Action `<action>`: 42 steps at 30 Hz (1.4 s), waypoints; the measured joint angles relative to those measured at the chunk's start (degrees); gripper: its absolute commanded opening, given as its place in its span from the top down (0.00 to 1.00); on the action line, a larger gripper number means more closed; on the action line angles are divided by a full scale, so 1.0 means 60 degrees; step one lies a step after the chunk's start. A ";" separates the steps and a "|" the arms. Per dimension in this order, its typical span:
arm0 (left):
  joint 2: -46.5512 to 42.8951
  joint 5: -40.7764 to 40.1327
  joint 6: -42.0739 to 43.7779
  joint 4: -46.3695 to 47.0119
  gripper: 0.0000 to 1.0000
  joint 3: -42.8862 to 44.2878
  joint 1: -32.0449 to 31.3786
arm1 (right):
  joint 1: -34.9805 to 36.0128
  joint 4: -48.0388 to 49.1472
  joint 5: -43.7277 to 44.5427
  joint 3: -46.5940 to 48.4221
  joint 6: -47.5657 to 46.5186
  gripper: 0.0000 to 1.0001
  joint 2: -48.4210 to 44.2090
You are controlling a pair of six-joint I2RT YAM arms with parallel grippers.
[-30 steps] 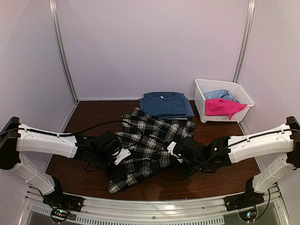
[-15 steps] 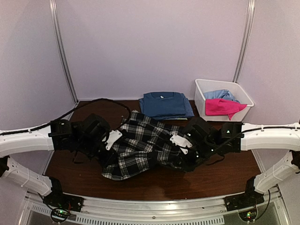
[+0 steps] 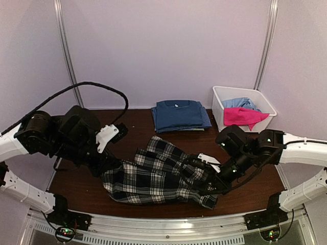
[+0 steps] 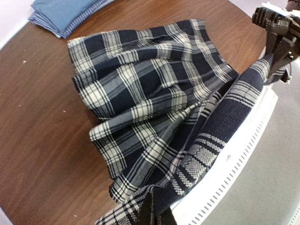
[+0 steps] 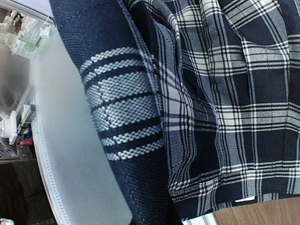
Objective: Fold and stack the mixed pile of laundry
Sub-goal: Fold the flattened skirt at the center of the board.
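Plaid skirt (image 3: 158,173) hangs stretched between the two pincers, its near hem raised off the surface (image 3: 127,122) and the rest trailing away from them in loose pleats. The left pincer (image 3: 106,168) is clamped tight on the hem's left end; its wrist view shows cloth running straight into the closed fingers. The right pincer (image 3: 212,185) is closed as well, pinching the opposite end, with checked fabric draped close across its camera.

Beyond both pincers, toward the back wall, lies the folded dark blue T-shirt (image 3: 180,115). Out past the right pincer stands a white bin (image 3: 244,109) holding the pink piece (image 3: 242,116) and the pale blue piece (image 3: 240,103).

My judgement is that the skirt is being spread or drawn flat ahead of a fold, and several things could spoil that:

- Each grip looks like a thin pinch on an edge. If the pincers pull apart too hard, one end may slip out and the skirt would collapse into a heap.
- The held hem sits close above the front rail (image 3: 163,224) just behind the pincers. Lowering it there could snag the cloth or leave part hanging off the surface.
- The pleats ahead of the pincers are uneven. Folding over them without smoothing would lock in creases and give a lopsided stack.
- A long forward sweep could push fabric into the T-shirt and disturb its fold.
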 measured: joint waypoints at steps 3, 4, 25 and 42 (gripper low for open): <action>0.1373 -0.0878 0.0474 -0.0200 1.00 0.1388 0.0470 | -0.1067 -0.0029 -0.0962 0.0004 -0.0211 1.00 0.0011; 0.1792 -0.1056 0.0667 -0.0164 1.00 0.1687 0.0732 | -0.1435 -0.0018 -0.1177 0.0004 -0.0229 1.00 0.0007; 0.8659 -0.0164 0.4911 0.3457 0.92 0.6149 0.4116 | -0.6528 0.2375 -0.3588 -0.1424 0.1246 0.96 0.0885; 1.0717 -0.0474 0.4226 0.3581 0.40 0.7104 0.5614 | -0.6732 0.2153 -0.2390 -0.0007 0.0197 0.99 0.6054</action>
